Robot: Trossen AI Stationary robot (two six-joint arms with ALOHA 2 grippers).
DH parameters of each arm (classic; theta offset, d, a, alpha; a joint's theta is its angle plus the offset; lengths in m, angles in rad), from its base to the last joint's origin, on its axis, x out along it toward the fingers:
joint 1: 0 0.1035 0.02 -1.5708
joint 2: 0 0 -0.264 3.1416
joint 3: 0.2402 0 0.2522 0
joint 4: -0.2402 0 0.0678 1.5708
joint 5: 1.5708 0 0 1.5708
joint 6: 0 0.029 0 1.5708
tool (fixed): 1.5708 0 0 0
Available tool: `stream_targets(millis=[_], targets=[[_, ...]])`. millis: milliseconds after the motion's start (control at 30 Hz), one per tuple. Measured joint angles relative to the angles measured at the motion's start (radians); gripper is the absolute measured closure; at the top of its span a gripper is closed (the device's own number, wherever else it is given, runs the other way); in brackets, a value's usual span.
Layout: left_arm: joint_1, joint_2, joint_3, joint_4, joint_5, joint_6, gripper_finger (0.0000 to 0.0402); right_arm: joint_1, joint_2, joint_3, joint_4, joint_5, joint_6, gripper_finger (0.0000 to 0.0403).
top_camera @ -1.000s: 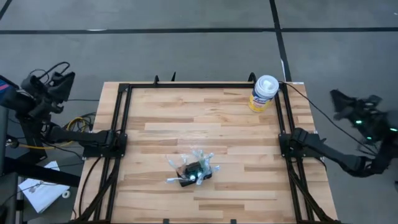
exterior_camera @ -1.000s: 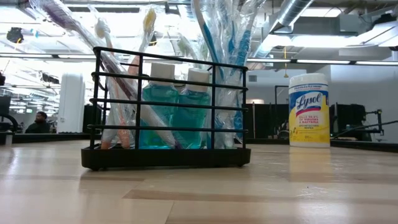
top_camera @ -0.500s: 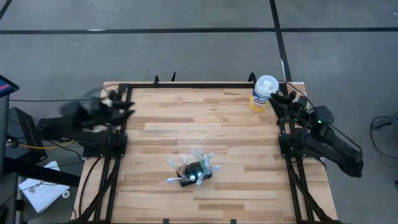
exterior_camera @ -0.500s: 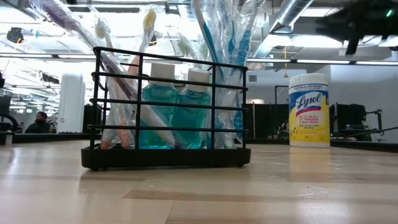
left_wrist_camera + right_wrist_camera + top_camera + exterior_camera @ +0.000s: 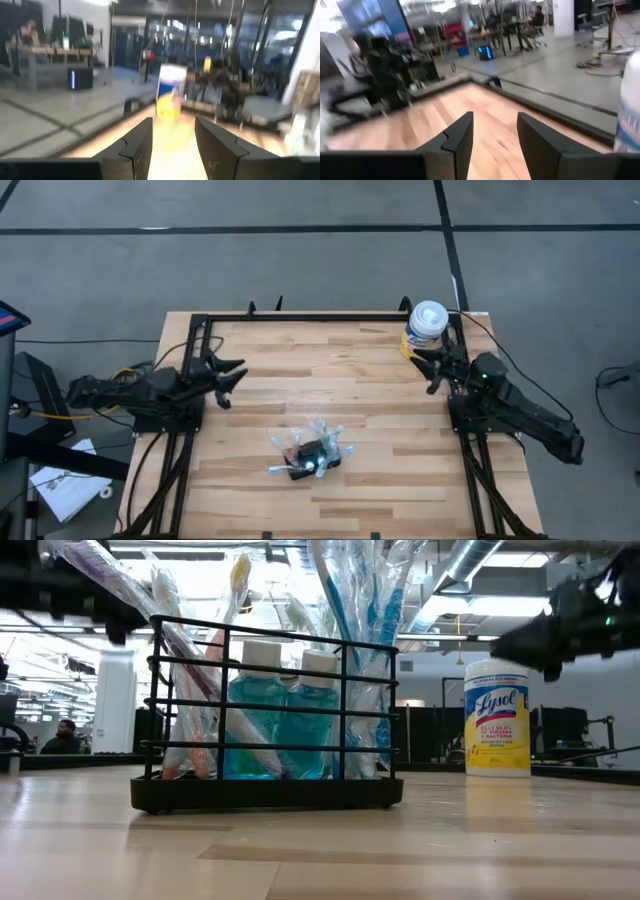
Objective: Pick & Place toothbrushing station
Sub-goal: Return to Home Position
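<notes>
Homing seems the step in hand: left gripper and right gripper both gape empty, toothbrushing station standing well clear between the 2, so next I only park the arms.

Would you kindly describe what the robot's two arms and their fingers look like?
Both arms are dark, slim and jointed, mounted at the table's side rails, with thin black cables trailing away from them. The left gripper and the right gripper each end in two matte black, angular, wedge-shaped fingers.
</notes>
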Motion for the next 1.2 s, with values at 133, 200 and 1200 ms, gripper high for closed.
stream_targets(millis=[133,200,1200], targets=[[-0.001,0.005,-0.098,-0.002,0.007,-0.094,0.0259,0.0,0.008,-0.065,0.06,0.019,-0.066,0.0257],[-0.006,0.012,-0.101,-0.086,0.056,-0.166,0.0259,0.002,0.026,-0.082,0.111,0.018,-0.103,0.0256],[-0.019,0.037,-0.101,-0.091,0.5,-0.198,0.0259,0.189,0.165,-0.085,0.141,-0.203,-0.058,0.0251]])
